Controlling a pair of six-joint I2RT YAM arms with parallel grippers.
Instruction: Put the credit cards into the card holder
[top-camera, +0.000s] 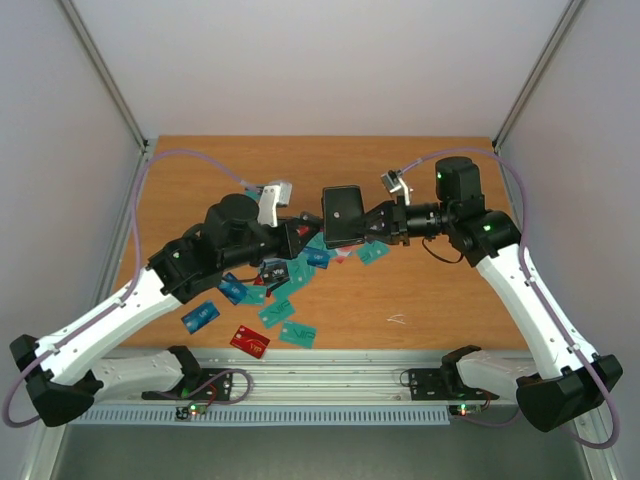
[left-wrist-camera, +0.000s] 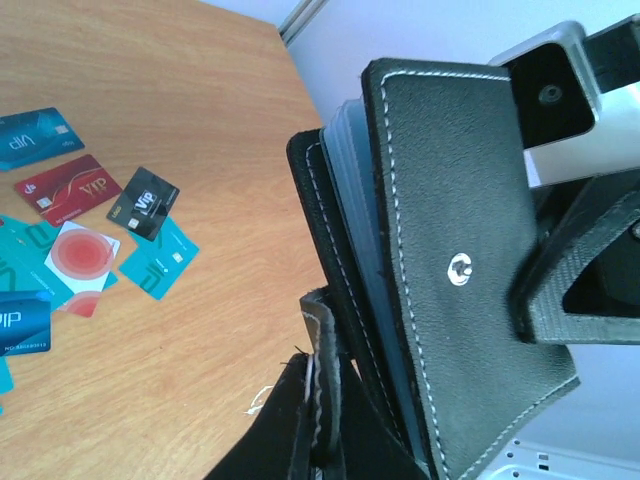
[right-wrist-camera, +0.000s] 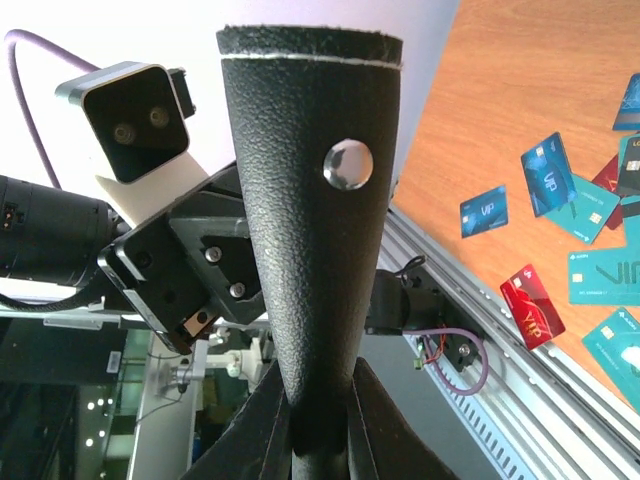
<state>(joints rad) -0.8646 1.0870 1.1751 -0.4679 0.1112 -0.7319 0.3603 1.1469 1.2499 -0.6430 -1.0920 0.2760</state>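
The black card holder (top-camera: 342, 215) hangs open above the table between both grippers. My left gripper (top-camera: 305, 238) is shut on one thin stitched flap of it (left-wrist-camera: 325, 400). My right gripper (top-camera: 368, 222) is shut on the outer cover with the snap stud (right-wrist-camera: 315, 200), and its fingers (right-wrist-camera: 385, 430) pinch the cover's lower end. Clear pockets show inside the holder (left-wrist-camera: 345, 180). The credit cards (top-camera: 285, 290) lie scattered on the table below: teal, blue (top-camera: 199, 318), red (top-camera: 249, 341) and dark grey (left-wrist-camera: 143, 203). No card is in either gripper.
A grey metal rail (top-camera: 320, 385) runs along the near table edge. White walls stand left, right and back. A small white scrap (top-camera: 397, 319) lies on the wood at the front right. The left wrist camera (right-wrist-camera: 135, 120) is close to the holder.
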